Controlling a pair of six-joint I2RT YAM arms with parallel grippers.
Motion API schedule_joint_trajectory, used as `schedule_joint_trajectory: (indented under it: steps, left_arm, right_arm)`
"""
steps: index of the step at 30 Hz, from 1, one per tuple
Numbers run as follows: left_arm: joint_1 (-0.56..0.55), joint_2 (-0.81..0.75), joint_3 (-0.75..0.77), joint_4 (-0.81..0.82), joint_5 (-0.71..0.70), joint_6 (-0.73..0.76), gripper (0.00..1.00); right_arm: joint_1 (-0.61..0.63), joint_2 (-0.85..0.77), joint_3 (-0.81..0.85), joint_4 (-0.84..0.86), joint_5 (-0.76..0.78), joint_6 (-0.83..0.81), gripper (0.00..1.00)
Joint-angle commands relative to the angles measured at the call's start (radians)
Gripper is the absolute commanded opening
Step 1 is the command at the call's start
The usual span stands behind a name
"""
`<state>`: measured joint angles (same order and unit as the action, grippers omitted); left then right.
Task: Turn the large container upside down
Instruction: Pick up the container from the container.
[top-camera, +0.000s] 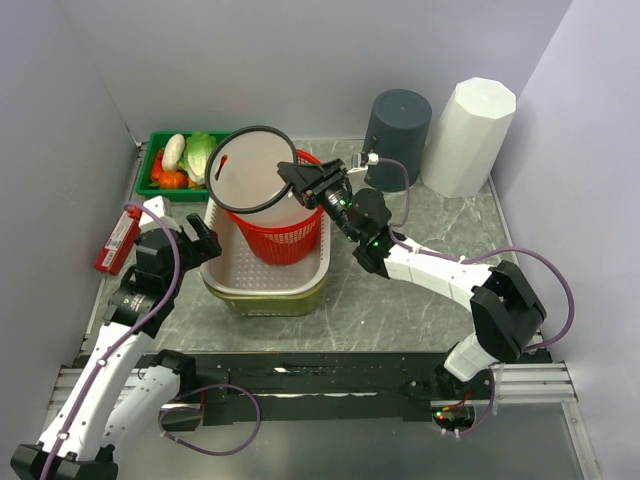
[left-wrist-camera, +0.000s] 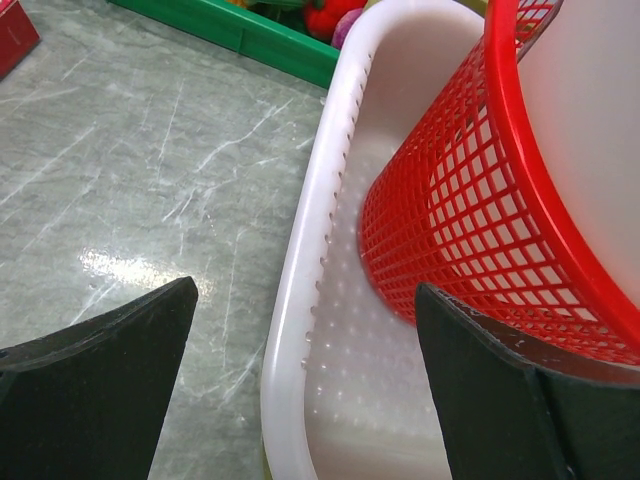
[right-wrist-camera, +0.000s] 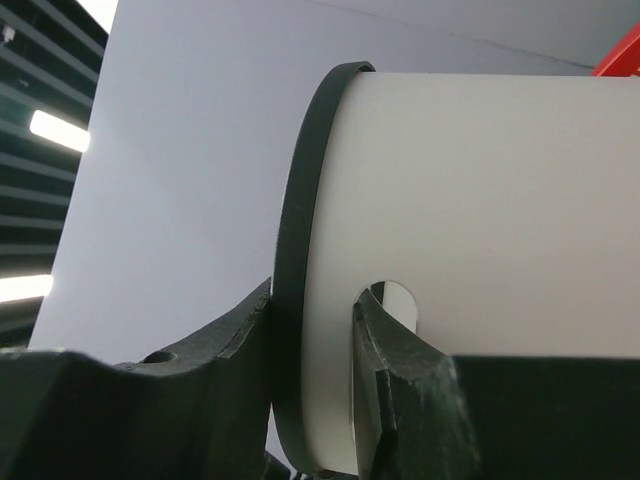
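the right gripper (top-camera: 292, 176) pinches the black rim of the large white container (top-camera: 255, 190), nested in the red basket (top-camera: 283, 243) — a thin edge-hold that may slip, or drag the basket along, in turning — left gripper (top-camera: 203, 240) wide open.

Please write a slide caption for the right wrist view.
Right gripper clamps the black rim of the white container at its handle hole.

From my seat I count two arms — left arm (top-camera: 100, 375), right arm (top-camera: 440, 272); one black-rimmed white container (top-camera: 252, 185); one red mesh basket (top-camera: 285, 240); two stacked tubs — a white tub (top-camera: 225, 268) over an olive tub (top-camera: 270, 303); one green tray (top-camera: 150, 187), its vegetables too jumbled to count; one dark grey bin (top-camera: 398, 135); one white faceted bin (top-camera: 468, 135); one red packet (top-camera: 118, 238).
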<state>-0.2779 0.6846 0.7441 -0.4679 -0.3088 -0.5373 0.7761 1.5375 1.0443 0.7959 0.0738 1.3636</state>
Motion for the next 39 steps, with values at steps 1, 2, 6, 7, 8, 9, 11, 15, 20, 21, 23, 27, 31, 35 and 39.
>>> schedule_joint_trajectory:
  steps: [1,2,6,7,8,9,11,15,20,21,23,27,31,35,39]
  left_arm:
    - [0.003,-0.008,0.005,0.037,-0.019,0.000,0.96]
    - [0.003,-0.008,0.006,0.035,-0.019,-0.001,0.96]
    - [0.002,-0.011,0.006,0.034,-0.023,-0.003,0.96]
    - [0.003,-0.014,0.005,0.034,-0.026,-0.003,0.96]
    - [0.003,-0.017,0.005,0.035,-0.026,-0.003,0.96]
    - [0.003,-0.017,0.003,0.037,-0.026,-0.001,0.96]
    - [0.002,-0.020,0.003,0.037,-0.027,-0.001,0.96]
    - [0.003,-0.017,0.004,0.037,-0.027,-0.001,0.96]
    - [0.002,-0.014,0.005,0.037,-0.026,-0.001,0.96]
    - [0.002,-0.014,0.006,0.037,-0.026,-0.001,0.96]
    - [0.002,-0.016,0.006,0.034,-0.027,-0.003,0.96]
    - [0.003,-0.020,0.003,0.037,-0.032,-0.001,0.96]
    - [0.003,-0.017,0.003,0.035,-0.029,-0.003,0.96]
    - [0.003,-0.013,0.005,0.037,-0.027,-0.001,0.96]
    - [0.003,-0.013,0.005,0.038,-0.026,-0.001,0.96]
  right_arm:
    - [-0.011,-0.057,0.072,0.126,-0.040,-0.054,0.18]
    - [-0.012,-0.056,0.077,0.134,-0.049,-0.054,0.18]
    - [-0.020,-0.047,0.089,0.163,-0.068,-0.046,0.18]
    - [-0.018,-0.043,0.094,0.164,-0.068,-0.046,0.18]
    - [-0.018,-0.043,0.103,0.166,-0.090,-0.053,0.18]
    - [-0.020,-0.046,0.108,0.164,-0.097,-0.060,0.18]
    - [-0.020,-0.048,0.120,0.161,-0.098,-0.067,0.18]
    - [-0.021,-0.050,0.141,0.157,-0.111,-0.087,0.18]
    - [-0.024,-0.056,0.163,0.151,-0.127,-0.113,0.18]
    - [-0.023,-0.057,0.164,0.151,-0.131,-0.116,0.18]
    - [-0.024,-0.060,0.168,0.149,-0.138,-0.127,0.18]
    - [-0.024,-0.074,0.183,0.137,-0.152,-0.161,0.18]
    - [-0.023,-0.099,0.198,0.115,-0.154,-0.216,0.18]
    - [-0.024,-0.132,0.201,0.095,-0.152,-0.274,0.17]
    - [-0.024,-0.191,0.197,0.045,-0.135,-0.353,0.17]
